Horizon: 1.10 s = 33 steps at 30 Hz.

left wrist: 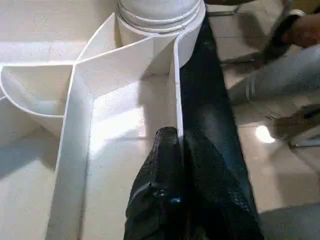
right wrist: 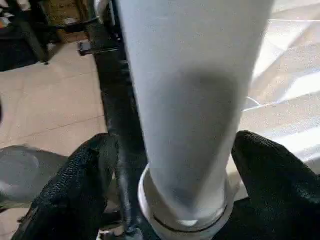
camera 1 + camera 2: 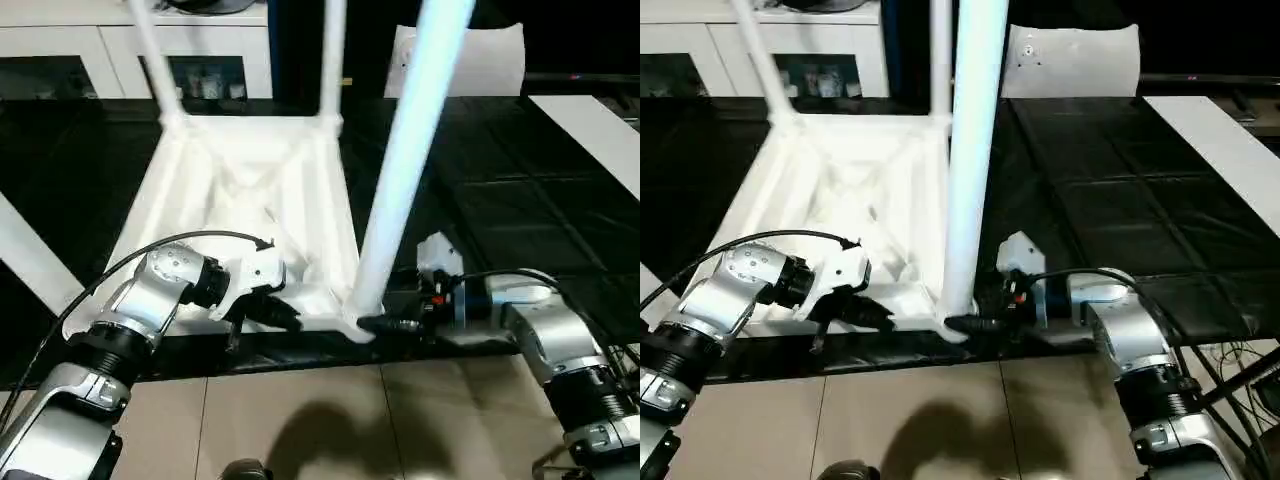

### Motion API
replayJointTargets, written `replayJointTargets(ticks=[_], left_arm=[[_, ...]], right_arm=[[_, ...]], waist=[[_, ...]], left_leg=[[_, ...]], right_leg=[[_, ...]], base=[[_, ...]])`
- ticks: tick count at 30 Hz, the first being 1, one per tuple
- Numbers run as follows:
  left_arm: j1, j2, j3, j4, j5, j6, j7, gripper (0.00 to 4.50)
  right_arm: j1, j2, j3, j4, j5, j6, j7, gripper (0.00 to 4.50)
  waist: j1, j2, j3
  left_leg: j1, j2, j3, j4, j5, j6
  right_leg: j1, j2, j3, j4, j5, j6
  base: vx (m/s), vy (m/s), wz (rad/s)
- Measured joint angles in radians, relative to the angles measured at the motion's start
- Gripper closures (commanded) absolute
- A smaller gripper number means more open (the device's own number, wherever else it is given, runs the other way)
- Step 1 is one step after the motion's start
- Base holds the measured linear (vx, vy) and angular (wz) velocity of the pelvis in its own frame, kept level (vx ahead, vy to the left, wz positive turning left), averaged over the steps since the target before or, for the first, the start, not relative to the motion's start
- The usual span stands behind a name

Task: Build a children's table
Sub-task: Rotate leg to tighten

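- Upturned on a dark surface (image 3: 1110, 200): white tabletop (image 3: 250, 190), ribbed underside facing up, four legs standing in corner sockets.
- Nearest leg (image 3: 405, 160) rising from the front right socket, close to the surface's front edge.
- Right gripper (image 2: 170, 170) with jaws spread wide around that leg's base, black fingers (image 2: 75, 185) flanking the tube on either side.
- Left gripper (image 1: 170, 165) at the tabletop's front edge, jaws pinched onto the thin rim wall (image 1: 176, 100).
- Flat white sheet (image 3: 1072, 58) upright at the back.
- Beige tiled floor (image 3: 330, 420) below.
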<state>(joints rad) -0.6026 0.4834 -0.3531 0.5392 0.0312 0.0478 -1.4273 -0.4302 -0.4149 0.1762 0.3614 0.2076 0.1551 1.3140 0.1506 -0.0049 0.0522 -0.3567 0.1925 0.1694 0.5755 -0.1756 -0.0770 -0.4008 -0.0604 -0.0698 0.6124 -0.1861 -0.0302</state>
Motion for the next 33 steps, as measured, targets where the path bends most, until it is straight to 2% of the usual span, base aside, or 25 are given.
replayJointTargets(ticks=[3,5,8,21,28,31,33], left_arm=[[0.000,0.008,-0.008,-0.001,-0.004,-0.008,-0.019,4.50],[0.000,0.009,-0.012,-0.001,-0.005,-0.019,-0.024,4.50],[0.000,0.009,-0.014,0.001,-0.004,-0.028,-0.028,4.50],[-0.001,0.009,-0.015,0.007,-0.006,-0.034,-0.038,4.50],[0.000,-0.005,-0.002,0.007,-0.014,-0.004,-0.021,4.50],[0.002,-0.022,0.014,0.003,-0.014,0.063,0.023,4.50],[0.003,-0.036,0.038,0.002,-0.012,0.121,0.089,4.50]], right_arm=[[-0.003,-0.003,0.003,0.012,0.013,0.008,0.028,0.99],[-0.007,-0.009,0.008,0.022,0.019,0.015,0.053,1.33],[-0.008,-0.021,0.009,0.038,0.026,0.032,0.074,1.41],[-0.023,-0.021,0.009,0.061,0.031,0.034,0.086,2.51],[-0.011,-0.021,0.005,0.046,0.033,0.044,0.068,2.56],[0.021,0.003,-0.019,0.001,0.033,0.087,-0.007,2.57],[0.037,0.051,-0.047,-0.022,0.019,0.122,-0.125,2.57]], waist=[[0.000,0.000,0.000],[0.001,0.000,0.000],[0.003,0.000,0.000],[0.010,0.000,0.000],[0.013,0.000,0.000],[0.013,0.000,0.000],[0.003,0.000,0.000]], left_leg=[[0.000,0.000,0.000,0.001,0.000,0.000],[0.000,0.000,0.000,0.001,0.000,0.000],[0.000,0.000,0.000,0.001,0.000,0.000],[0.000,0.000,0.000,0.002,0.000,0.000],[0.001,0.000,0.000,0.003,0.000,0.000],[0.003,0.001,0.000,0.004,0.001,0.000],[0.005,0.001,0.001,0.004,0.002,-0.001]], right_leg=[[0.001,0.000,0.000,0.000,0.000,0.000],[0.001,0.000,0.000,0.000,0.000,0.000],[0.001,0.000,0.000,0.000,0.000,0.000],[0.001,0.000,0.000,0.001,0.000,0.000],[0.001,0.000,0.000,0.002,0.000,0.000],[0.003,0.000,0.000,0.004,0.000,0.000],[0.004,0.000,0.000,0.004,-0.002,0.005]], base=[[0.000,0.000,0.00],[0.000,0.000,0.00],[0.000,0.000,0.00],[0.000,0.000,0.00],[0.000,0.000,0.00],[0.000,0.000,0.00],[0.000,0.000,0.00]])
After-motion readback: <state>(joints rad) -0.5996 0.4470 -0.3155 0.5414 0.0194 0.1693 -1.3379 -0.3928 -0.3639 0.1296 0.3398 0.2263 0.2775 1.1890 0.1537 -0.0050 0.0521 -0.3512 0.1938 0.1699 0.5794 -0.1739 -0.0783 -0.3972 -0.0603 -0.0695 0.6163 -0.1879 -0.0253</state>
